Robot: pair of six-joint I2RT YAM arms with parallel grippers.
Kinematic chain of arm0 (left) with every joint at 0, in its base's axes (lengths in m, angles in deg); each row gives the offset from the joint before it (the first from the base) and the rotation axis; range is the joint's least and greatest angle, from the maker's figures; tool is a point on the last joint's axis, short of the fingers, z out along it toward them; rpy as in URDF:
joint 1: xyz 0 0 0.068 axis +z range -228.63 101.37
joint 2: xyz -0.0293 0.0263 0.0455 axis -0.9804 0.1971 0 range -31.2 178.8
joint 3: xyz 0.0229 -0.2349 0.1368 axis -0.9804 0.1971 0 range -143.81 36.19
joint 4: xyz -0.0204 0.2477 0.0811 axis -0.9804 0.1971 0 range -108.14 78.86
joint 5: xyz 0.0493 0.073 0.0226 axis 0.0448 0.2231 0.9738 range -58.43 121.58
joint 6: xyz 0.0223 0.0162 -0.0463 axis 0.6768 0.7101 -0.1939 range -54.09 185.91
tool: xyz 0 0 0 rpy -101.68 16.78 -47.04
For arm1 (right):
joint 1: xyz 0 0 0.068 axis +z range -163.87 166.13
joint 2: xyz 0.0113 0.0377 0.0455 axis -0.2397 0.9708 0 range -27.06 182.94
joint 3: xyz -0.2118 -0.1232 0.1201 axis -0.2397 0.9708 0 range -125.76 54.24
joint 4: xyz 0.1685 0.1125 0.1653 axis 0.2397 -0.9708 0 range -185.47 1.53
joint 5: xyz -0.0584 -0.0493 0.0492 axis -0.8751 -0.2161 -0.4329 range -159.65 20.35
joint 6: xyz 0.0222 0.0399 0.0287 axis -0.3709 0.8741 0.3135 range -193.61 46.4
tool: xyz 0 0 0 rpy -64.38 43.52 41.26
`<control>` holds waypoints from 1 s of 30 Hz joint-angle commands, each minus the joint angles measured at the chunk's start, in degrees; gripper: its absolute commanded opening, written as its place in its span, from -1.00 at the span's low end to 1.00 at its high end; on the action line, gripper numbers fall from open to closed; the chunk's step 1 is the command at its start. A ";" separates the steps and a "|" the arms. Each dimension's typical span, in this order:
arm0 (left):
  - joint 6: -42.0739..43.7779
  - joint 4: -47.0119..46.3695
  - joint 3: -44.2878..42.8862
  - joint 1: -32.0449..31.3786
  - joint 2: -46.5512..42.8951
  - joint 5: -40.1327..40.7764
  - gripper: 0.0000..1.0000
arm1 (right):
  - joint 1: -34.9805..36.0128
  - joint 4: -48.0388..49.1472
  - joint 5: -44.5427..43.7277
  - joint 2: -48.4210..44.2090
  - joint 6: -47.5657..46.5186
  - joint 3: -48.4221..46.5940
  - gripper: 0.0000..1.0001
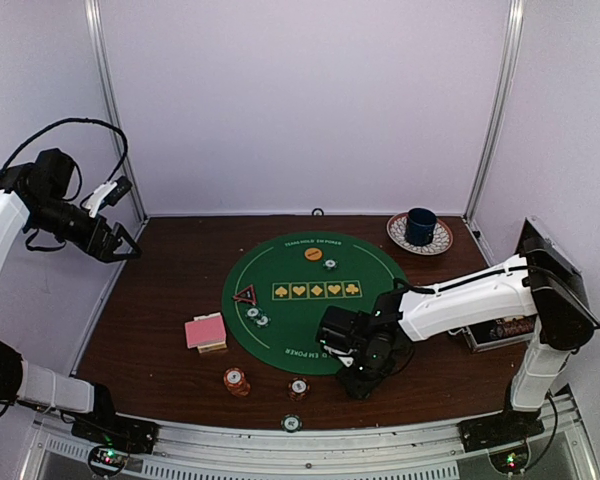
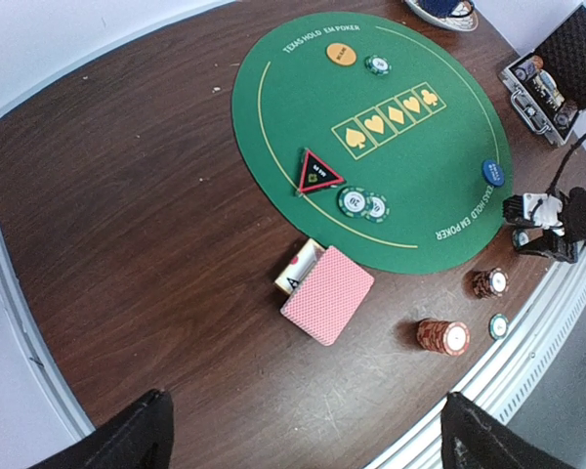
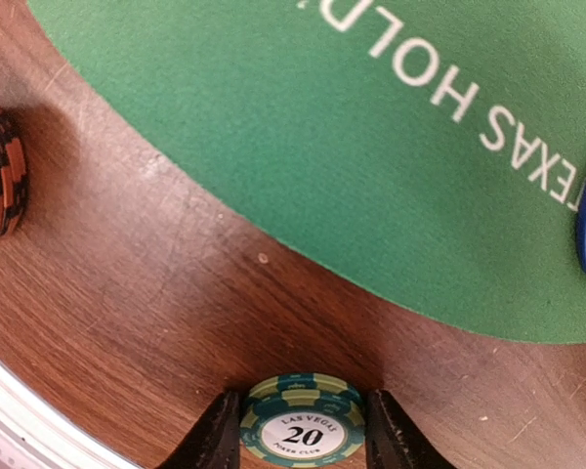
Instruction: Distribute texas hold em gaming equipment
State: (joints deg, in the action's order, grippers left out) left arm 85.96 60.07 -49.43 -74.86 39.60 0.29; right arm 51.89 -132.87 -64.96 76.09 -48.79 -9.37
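Note:
My right gripper (image 1: 361, 384) is low over the wood at the near edge of the green poker mat (image 1: 290, 320), shut on a short stack of green "20" chips (image 3: 302, 427) between its fingers. My left gripper (image 1: 121, 241) is open and empty, high at the far left. Pink-backed cards (image 1: 205, 331) lie left of the mat and also show in the left wrist view (image 2: 327, 293). An orange-red chip stack (image 1: 236, 380), a darker red stack (image 1: 298, 387) and a single green chip (image 1: 292, 423) sit near the front. The triangle marker (image 1: 245, 295), three green chips (image 1: 257, 316), an orange disc (image 1: 313, 254) and a blue disc (image 2: 493, 172) lie on the mat.
A dark blue cup on a patterned saucer (image 1: 421, 226) stands at the back right. The open metal-edged case (image 2: 552, 83) with chips lies at the right edge. A metal rail (image 1: 310, 445) runs along the table's front.

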 commanded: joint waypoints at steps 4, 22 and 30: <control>0.57 0.58 -1.36 0.18 -0.31 -0.22 0.95 | -0.47 -2.48 -2.47 -0.81 -0.41 1.17 -0.41; 0.69 0.61 -1.65 0.18 -0.50 0.06 0.95 | -14.04 -10.93 -6.67 -4.78 -4.56 -8.78 -0.75; 0.77 0.80 -1.83 0.18 -0.71 -0.12 0.95 | -23.34 -5.00 -6.47 -0.44 -5.13 -8.83 -0.78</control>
State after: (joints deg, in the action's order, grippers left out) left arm 85.96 60.07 -49.65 -74.86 39.60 0.35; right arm 30.82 -140.70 -70.03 73.47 -52.92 -17.20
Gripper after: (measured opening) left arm 0.976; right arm 0.405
